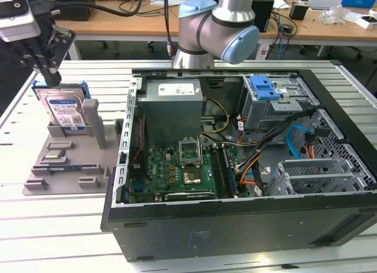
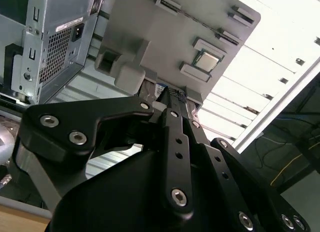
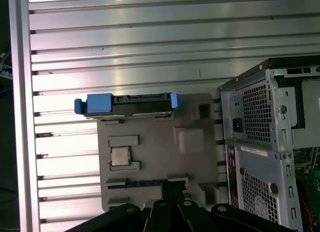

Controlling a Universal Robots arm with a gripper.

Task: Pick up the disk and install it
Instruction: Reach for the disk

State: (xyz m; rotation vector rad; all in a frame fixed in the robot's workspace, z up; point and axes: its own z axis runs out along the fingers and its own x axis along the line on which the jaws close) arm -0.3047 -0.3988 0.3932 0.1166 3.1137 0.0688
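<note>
In the exterior view, I, the gripper (image 1: pixel 49 77), hang at the far left side of that view, pointing down at the disk (image 1: pixel 63 111). The disk stands upright on its edge in a slot of the grey holder tray (image 1: pixel 70 167), with the label facing the camera. My tip is at its top edge, near the middle. I cannot tell if I touch it, but my jaws are pressed together. The open computer case (image 1: pixel 235 226) lies well apart, on the exterior view's right, and its metal drive cage (image 1: pixel 321 173) has no disk in it.

In the second wrist view, my black links (image 2: pixel 167 99) reach toward the tray (image 2: pixel 190 37), and a small piece of the disk's label (image 2: pixel 159 88) shows just past them.

In the first wrist view, the disk (image 3: pixel 130 103) shows edge-on with a blue rail at each end, seated at the border of the tray (image 3: pixel 150 162), near a processor chip (image 3: pixel 120 156).

I judge that the pick-up step is in hand and the installing has not begun. A good hold calls for my jaws to sit on both flat faces of the disk, centred, and for a straight lift so that the rails do not catch in the slot.
</note>
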